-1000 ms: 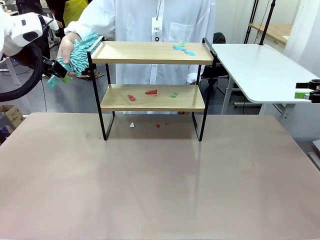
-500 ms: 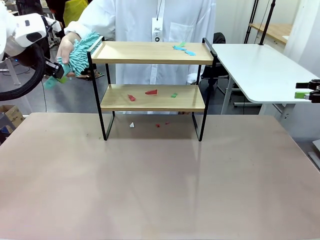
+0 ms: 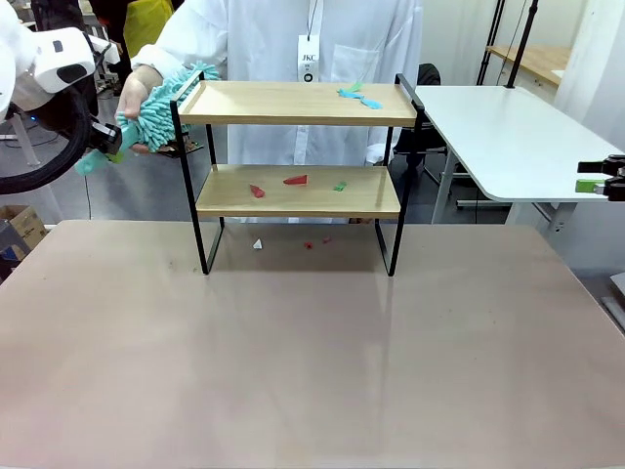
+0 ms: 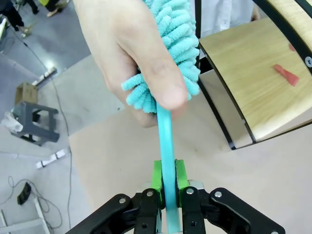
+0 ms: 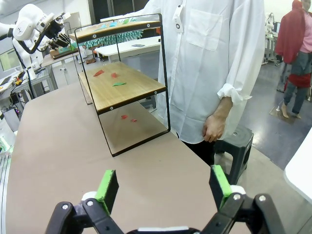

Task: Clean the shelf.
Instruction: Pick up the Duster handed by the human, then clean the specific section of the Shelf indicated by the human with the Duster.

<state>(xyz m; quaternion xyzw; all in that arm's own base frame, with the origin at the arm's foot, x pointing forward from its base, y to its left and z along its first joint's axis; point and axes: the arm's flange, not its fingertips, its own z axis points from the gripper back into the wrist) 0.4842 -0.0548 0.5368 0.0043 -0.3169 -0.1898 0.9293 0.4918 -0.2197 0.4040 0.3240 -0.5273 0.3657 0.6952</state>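
The shelf stands at the table's far middle, with teal scraps on its top board and red and green scraps on the lower board. Left of it, my left gripper is shut on the thin handle of a teal fluffy duster. A person's hand still grips the duster's head. In the left wrist view the green pads clamp the handle below that hand. My right gripper hangs open at the far right, its jaws wide apart and holding nothing.
A few small scraps lie on the brown table under the shelf. The person in a white coat stands behind the shelf. A white side table sits at the right.
My left gripper has closed onto the duster's handle. The duster's head and the person's hand have shifted slightly right and tilted toward the top board. The right arm has not moved.
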